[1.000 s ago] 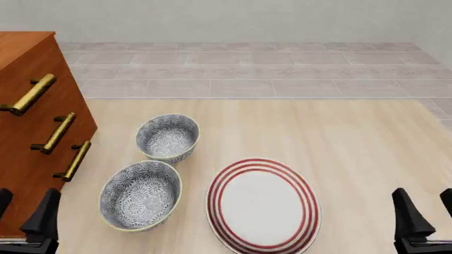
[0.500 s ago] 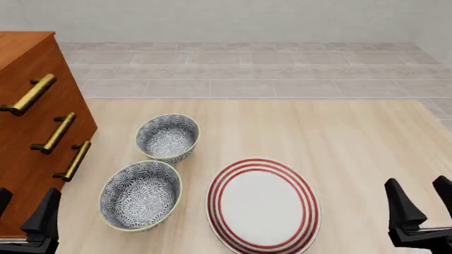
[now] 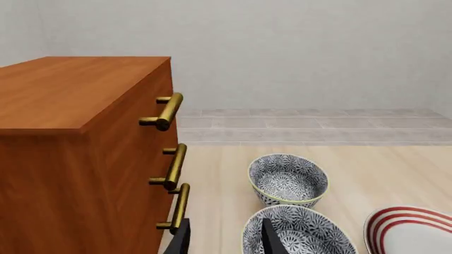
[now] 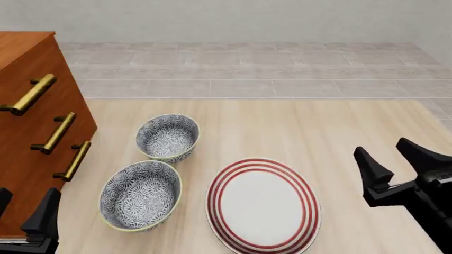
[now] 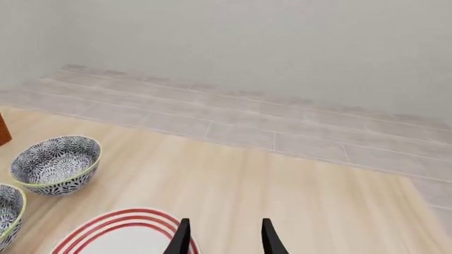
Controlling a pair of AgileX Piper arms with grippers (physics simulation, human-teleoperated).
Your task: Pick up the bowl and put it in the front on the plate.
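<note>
The wooden drawer cabinet (image 4: 35, 132) stands at the far left of the table (image 4: 339, 137), as in the earlier frames. The left gripper (image 4: 25, 214) remains low beside the cabinet front, unmoved, fingers apart and empty. Two patterned bowls sit to the right of the cabinet: the bowl (image 4: 141, 195) nearer the camera, just left of the plate (image 4: 263, 205), and the second bowl (image 4: 168, 138) behind it, farther from the camera. Neither bowl nor the plate has shifted. The right gripper (image 4: 392, 159), to the right of the plate, has risen and moved forward and inward since half a second ago; its fingers stand apart, holding nothing, tilted toward the plate.
</note>
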